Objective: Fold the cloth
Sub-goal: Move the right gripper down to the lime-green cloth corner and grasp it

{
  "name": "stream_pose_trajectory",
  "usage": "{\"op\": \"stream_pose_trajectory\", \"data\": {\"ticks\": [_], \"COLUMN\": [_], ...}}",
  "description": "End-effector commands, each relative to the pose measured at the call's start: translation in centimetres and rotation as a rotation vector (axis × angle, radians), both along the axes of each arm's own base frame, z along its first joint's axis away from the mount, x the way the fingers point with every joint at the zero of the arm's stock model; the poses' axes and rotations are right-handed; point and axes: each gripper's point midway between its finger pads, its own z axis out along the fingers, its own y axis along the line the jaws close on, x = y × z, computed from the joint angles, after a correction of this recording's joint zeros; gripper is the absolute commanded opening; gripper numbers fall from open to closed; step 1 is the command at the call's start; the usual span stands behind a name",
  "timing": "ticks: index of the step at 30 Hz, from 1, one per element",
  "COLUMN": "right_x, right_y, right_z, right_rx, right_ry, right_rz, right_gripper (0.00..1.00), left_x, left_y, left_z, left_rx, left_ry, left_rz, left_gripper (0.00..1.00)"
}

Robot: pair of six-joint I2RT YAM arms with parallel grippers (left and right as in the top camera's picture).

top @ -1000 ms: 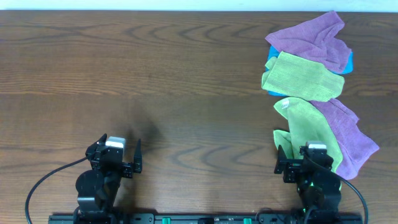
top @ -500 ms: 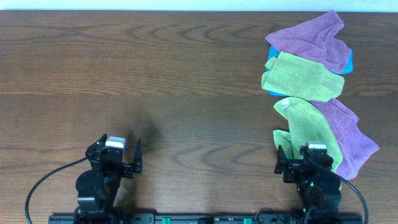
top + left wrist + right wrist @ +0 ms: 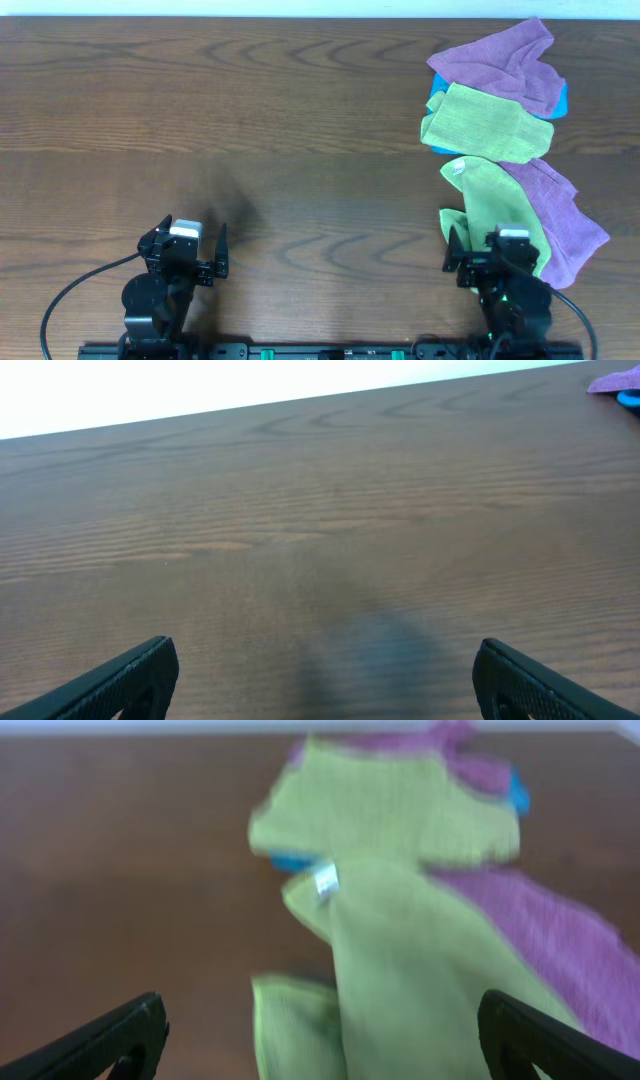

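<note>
Overhead, the cloth (image 3: 495, 215) lies crumpled at the lower right of the frame, its white tag (image 3: 458, 168) at the upper-left corner and its lower end touching or passing under the right gripper (image 3: 480, 258). Both pincers are spread wide: the right one (image 3: 320, 1030) frames the cloth, and the left gripper (image 3: 325, 680) hangs over the bare table (image 3: 300, 510).

To my eye the job is barely begun. The cloth first wants dragging leftward onto open wood and flattening. The right fingers would do best to pinch only lime fabric near the folded lower-left flap (image 3: 290, 1020), clear of the purple cloth (image 3: 565, 220) alongside.

The right wrist view is blurred. I cannot tell whether that purple edge lies over or under the lime one. The olive-green cloth (image 3: 487, 122) hides most of something blue (image 3: 437, 97).
</note>
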Motion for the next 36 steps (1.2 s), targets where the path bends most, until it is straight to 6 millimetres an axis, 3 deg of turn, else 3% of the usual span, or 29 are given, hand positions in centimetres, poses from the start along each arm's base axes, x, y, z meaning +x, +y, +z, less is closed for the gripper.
{"op": "stream_pose_trajectory", "data": {"ticks": [1, 9, 21, 29, 36], "right_x": [0.3, 0.7, 3.3, 6.8, 9.1], "right_y": [2.2, 3.0, 3.1, 3.4, 6.8], "right_z": [1.6, 3.5, -1.4, -3.1, -4.4], "right_rx": [0.254, 0.423, 0.443, 0.398, 0.501], "right_ry": [-0.058, -0.117, 0.173, 0.437, 0.562], "right_rz": [0.053, 0.062, -0.014, -0.054, 0.088], "right_gripper": [0.99, 0.99, 0.99, 0.99, 0.99], "left_x": [-0.1, -0.1, -0.1, -0.1, -0.1], "left_y": [0.2, 0.2, 0.2, 0.2, 0.2], "left_z": [-1.0, -1.0, -1.0, -1.0, -1.0], "left_rx": [-0.004, -0.004, -0.004, -0.004, -0.004], "left_ry": [0.025, 0.025, 0.025, 0.025, 0.025], "left_rz": [0.018, 0.018, 0.018, 0.018, 0.018], "left_gripper": [0.95, 0.95, 0.95, 0.95, 0.95]}}
